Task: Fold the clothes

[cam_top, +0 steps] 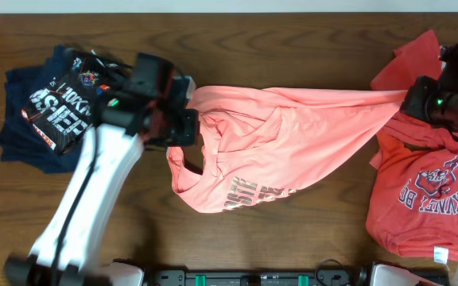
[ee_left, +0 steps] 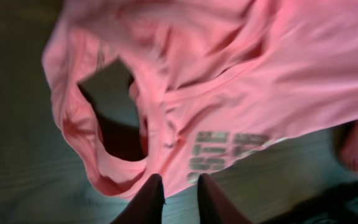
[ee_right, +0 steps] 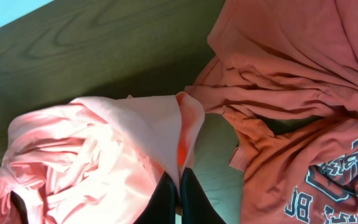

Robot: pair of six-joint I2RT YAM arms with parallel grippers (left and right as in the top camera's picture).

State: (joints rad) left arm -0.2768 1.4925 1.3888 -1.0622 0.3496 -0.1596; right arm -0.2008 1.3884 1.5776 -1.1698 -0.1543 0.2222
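My right gripper [ee_right: 179,179] is clamped tight on a corner of the pink shirt [cam_top: 277,147], holding it stretched over the red shirt [cam_top: 420,199]. My left gripper [ee_left: 179,182] has its 2 fingers slightly parted, gripping nothing, tips high above the shirt's left end. The pink shirt lies rumpled mid-table [cam_top: 293,40].

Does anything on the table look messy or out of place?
Yes. The salmon-pink T-shirt lies crumpled, not flat: one corner is pulled taut to the right hand, which pinches it, and its lettering is partly hidden by folds.
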